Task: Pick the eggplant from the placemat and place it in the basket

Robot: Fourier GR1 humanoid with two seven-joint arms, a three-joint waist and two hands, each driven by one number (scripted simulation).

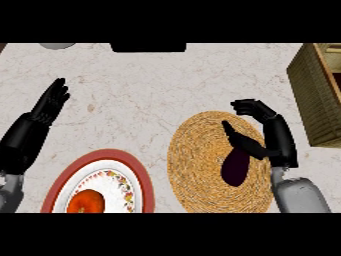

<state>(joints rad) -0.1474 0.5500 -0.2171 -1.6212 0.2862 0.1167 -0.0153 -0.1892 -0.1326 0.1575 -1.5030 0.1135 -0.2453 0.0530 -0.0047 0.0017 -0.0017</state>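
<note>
right hand (280,137): over the placemat (195,160); thumb and bent fingers apart, nothing clasped
left hand (47,107): flat, resting at bench (143,85) left
eggplant (236,170): lying on placemat, under the thumb; contact can't tell
basket (317,95): far right, apart from eggplant
done: approach, by the look
left: grasp, lift, carry, release in basket

One eggplant (236,169), one placemat (195,165) and one basket (317,95). One plate (114,154), one tomato (86,201). Two hands: left hand (50,104), right hand (260,112).
</note>
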